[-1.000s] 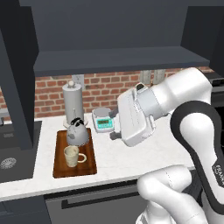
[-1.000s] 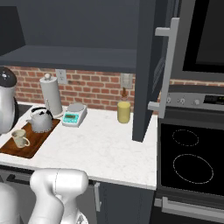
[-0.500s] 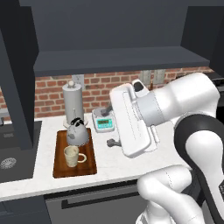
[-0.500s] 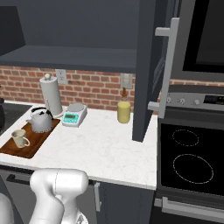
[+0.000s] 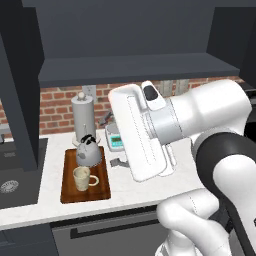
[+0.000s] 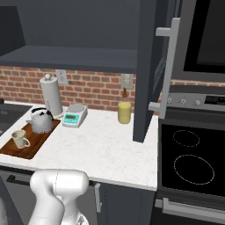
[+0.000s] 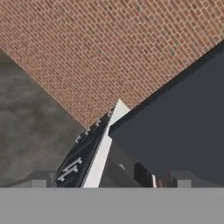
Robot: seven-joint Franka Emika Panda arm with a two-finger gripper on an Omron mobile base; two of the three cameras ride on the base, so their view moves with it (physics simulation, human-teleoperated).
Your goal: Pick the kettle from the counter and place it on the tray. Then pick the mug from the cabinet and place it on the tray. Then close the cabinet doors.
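Arm swung nearer; claw (image 7: 109, 183) wide open, empty, near the cabinet.

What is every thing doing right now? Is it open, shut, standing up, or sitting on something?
kettle: upright on the tray, lid on
mug: upright on the tray, in front of the kettle
tray: flat on the counter
cabinet doors: open
paper towel roll: standing upright by the brick wall
kitchen scale: flat on the counter
yellow cup: upright on the counter
counter: holding everything
gripper: jaws open, holding nothing
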